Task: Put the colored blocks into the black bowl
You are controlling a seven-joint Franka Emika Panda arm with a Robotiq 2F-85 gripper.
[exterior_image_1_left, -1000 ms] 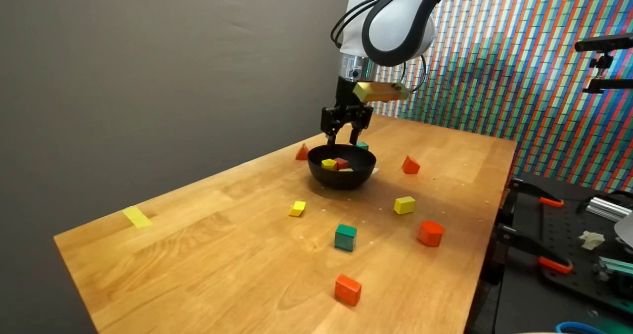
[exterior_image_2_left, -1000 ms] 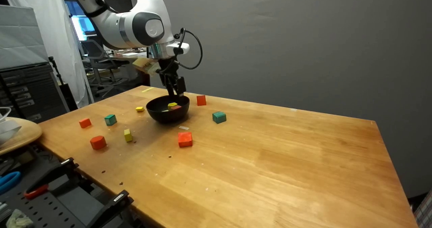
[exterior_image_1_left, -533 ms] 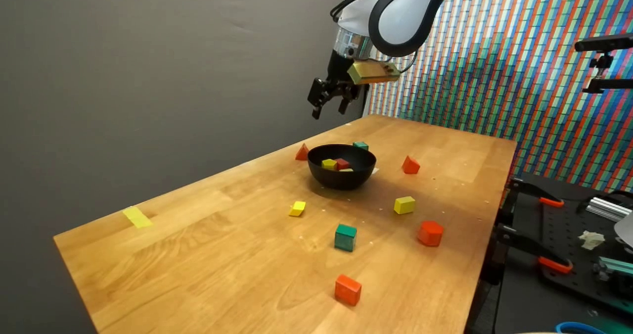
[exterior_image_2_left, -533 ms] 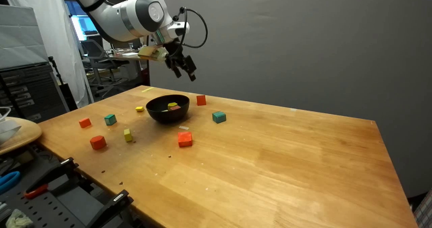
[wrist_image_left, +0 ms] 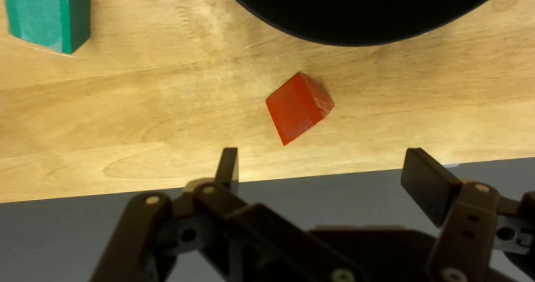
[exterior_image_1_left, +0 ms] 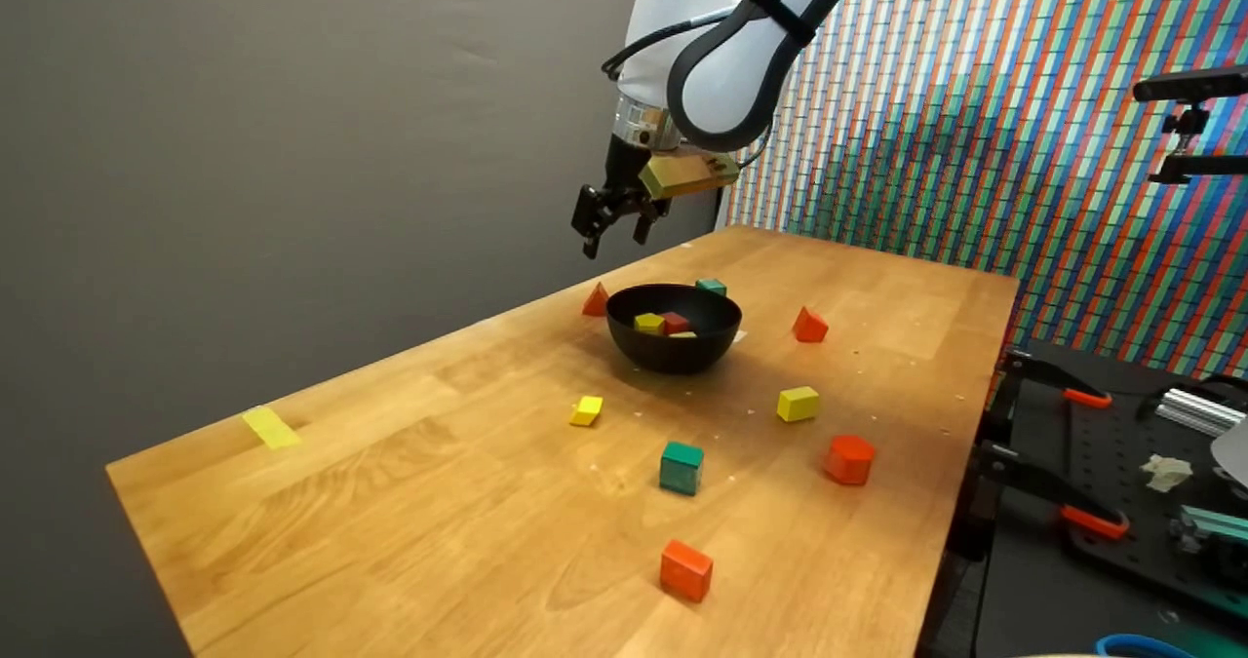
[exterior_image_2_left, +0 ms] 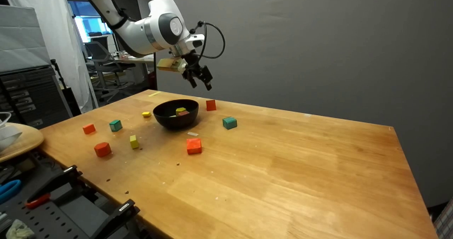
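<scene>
In both exterior views my gripper (exterior_image_1_left: 616,245) (exterior_image_2_left: 201,86) hangs in the air above the table's wall-side edge, beyond the black bowl (exterior_image_1_left: 673,354). Its jaws stand wide apart with nothing between the fingers (wrist_image_left: 430,186). Inside the bowl lie a yellow block (exterior_image_1_left: 648,323), a red one (exterior_image_1_left: 675,323) and a pale sliver. A red wedge block (wrist_image_left: 294,108) lies between bowl and edge, ahead of the fingertips in the wrist view. Green blocks (wrist_image_left: 39,19) (exterior_image_1_left: 681,468), yellow blocks (exterior_image_1_left: 798,404) (exterior_image_1_left: 586,410) and orange-red blocks (exterior_image_1_left: 809,326) (exterior_image_1_left: 850,459) (exterior_image_1_left: 685,570) sit scattered on the wood.
A flat yellow strip (exterior_image_1_left: 271,427) is stuck near the table edge. The grey wall (exterior_image_1_left: 390,151) rises behind that edge. A black cart (exterior_image_1_left: 1043,580) with clamps (exterior_image_1_left: 1053,492) stands along the opposite side.
From low over the bowl, my gripper has risen, tilted and shifted off toward the wall, dropping a little in the last half second. Its fingers have spread. The blocks stay where they were.
</scene>
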